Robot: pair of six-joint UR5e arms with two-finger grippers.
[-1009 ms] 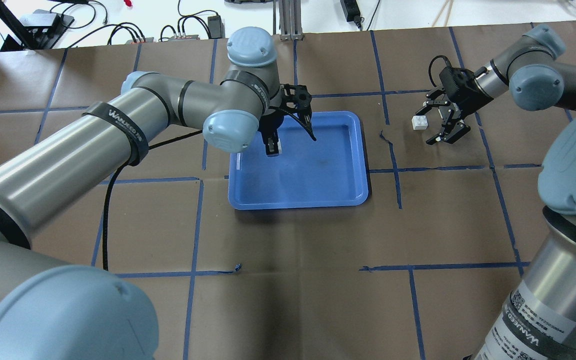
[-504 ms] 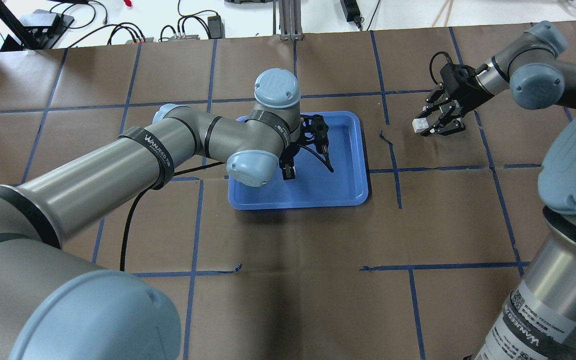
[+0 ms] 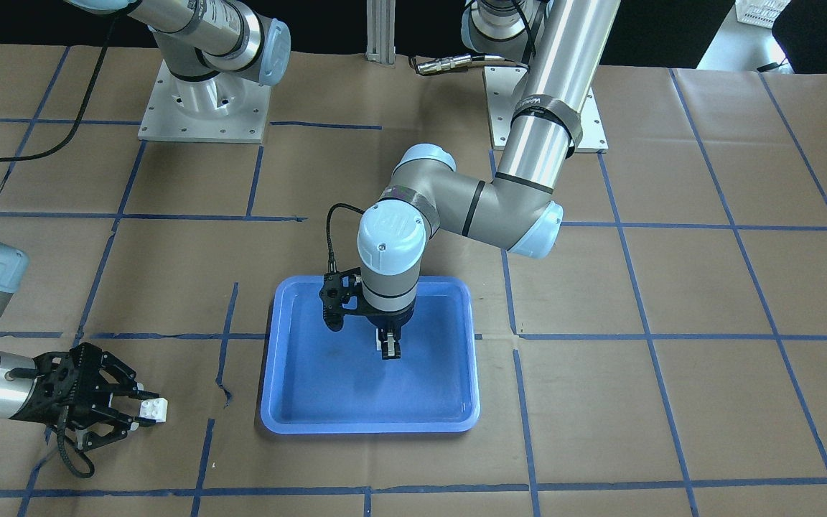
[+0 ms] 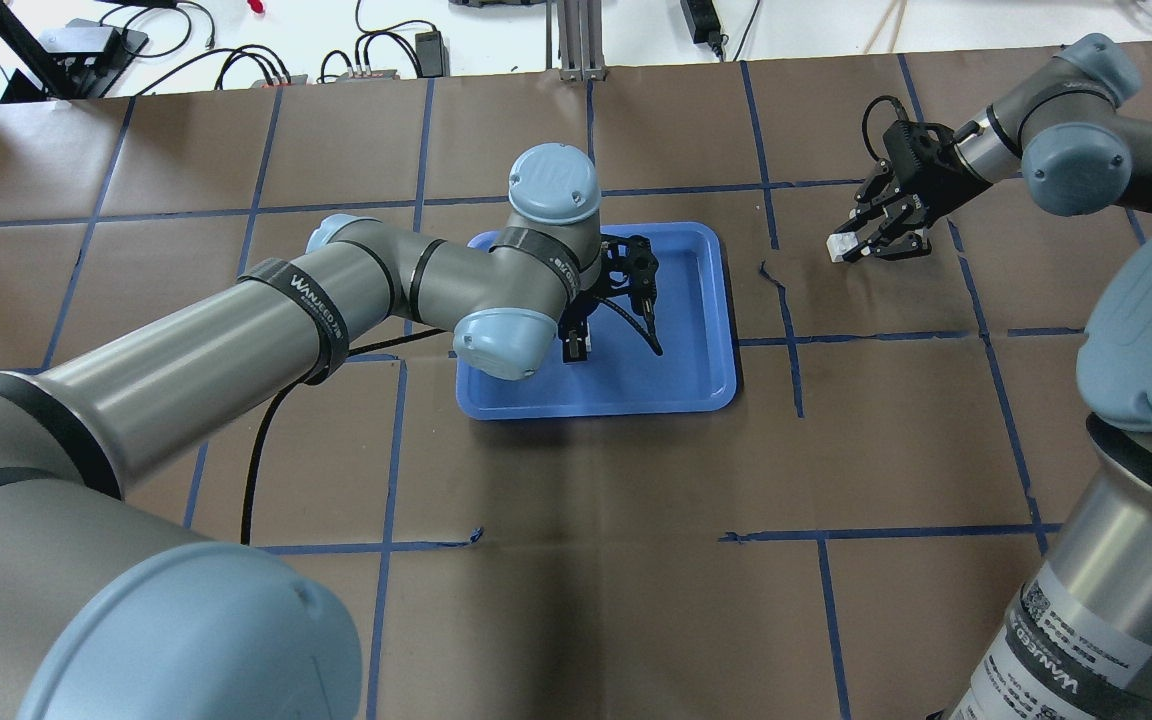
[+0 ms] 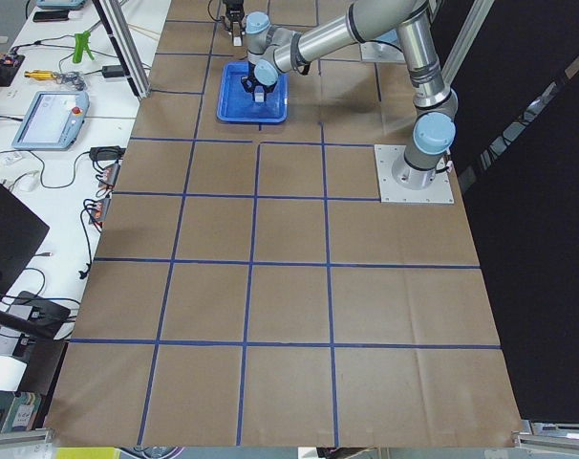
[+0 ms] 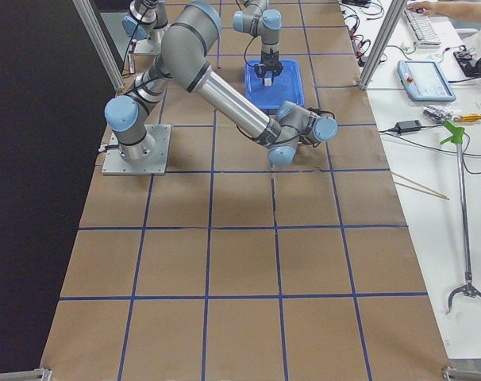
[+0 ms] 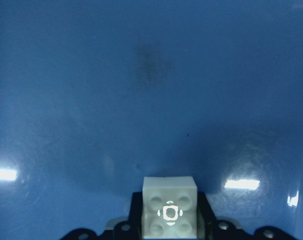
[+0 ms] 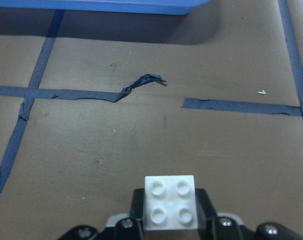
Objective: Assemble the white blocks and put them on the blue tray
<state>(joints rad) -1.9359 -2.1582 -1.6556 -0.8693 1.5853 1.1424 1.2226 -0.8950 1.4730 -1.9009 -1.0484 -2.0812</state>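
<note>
The blue tray (image 4: pixel 596 408) lies mid-table. My left gripper (image 4: pixel 576 347) hangs over the tray's inside, opening to let go of a white block (image 7: pixel 169 210) held studs outward just above the tray floor (image 7: pixel 141 100). From the front this gripper (image 3: pixel 390 348) points down into the tray (image 3: pixel 370 427). My right gripper (image 4: pixel 851 245) is to the right of the tray over the brown paper, shut on the other white block (image 4: pixel 842 247). That block (image 8: pixel 171 201) sits between the fingertips, studs showing, and it also shows from the front (image 3: pixel 153 411).
Brown paper with blue tape gridlines covers the table. A torn, curled tape strip (image 8: pixel 141 82) lies between my right gripper and the tray edge (image 8: pixel 101 5). The left arm's wrist (image 4: pixel 491 345) overhangs the tray's left side. Cables and devices sit beyond the far table edge.
My left arm swung over the tray toward its near side with its block. My right gripper went from open beside the other white block to shut on it, shifting slightly back.
</note>
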